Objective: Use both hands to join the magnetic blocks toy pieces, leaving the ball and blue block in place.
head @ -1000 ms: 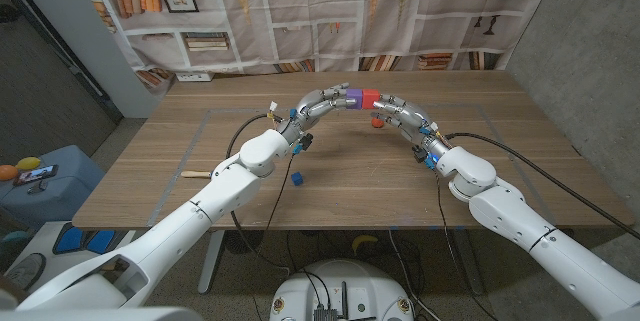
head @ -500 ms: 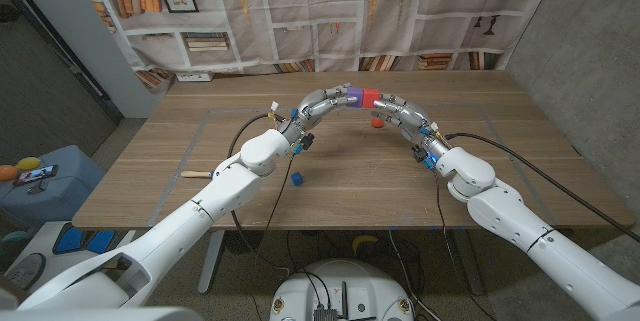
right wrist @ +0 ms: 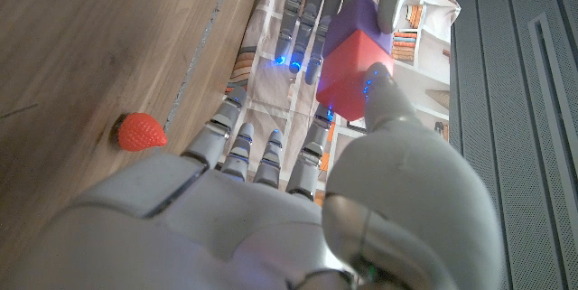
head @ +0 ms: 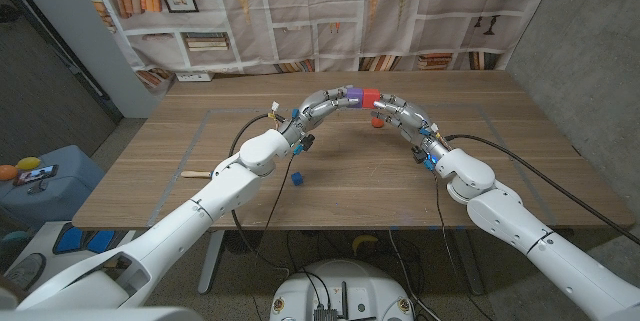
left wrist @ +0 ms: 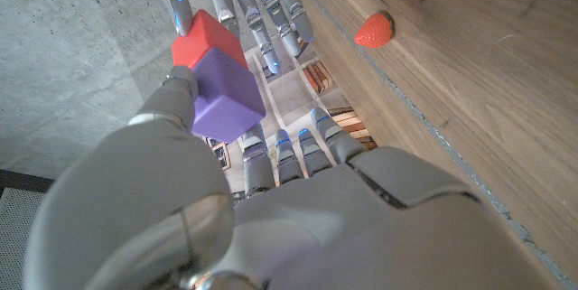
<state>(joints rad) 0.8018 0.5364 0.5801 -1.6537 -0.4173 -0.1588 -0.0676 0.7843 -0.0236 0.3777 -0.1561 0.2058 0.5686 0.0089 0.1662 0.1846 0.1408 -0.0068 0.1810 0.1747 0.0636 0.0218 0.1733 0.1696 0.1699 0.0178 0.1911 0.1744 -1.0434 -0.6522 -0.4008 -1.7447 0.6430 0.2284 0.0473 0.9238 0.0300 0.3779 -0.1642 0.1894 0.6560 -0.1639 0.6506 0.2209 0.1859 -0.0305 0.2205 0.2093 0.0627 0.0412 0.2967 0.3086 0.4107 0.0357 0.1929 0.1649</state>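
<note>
My left hand (head: pixel 322 104) pinches the purple block (head: pixel 350 93), my right hand (head: pixel 396 113) the red block (head: pixel 368 97); the blocks touch, raised above the table (head: pixel 180 151). Wrist views reveal a strawberry-shaped piece (left wrist: pixel 373 30); the head view alone shows the small blue block (head: pixel 296 177).

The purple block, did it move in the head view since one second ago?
No. The purple block keeps its place relative to the strawberry toy on the table, held by the left hand against the red block.
</note>
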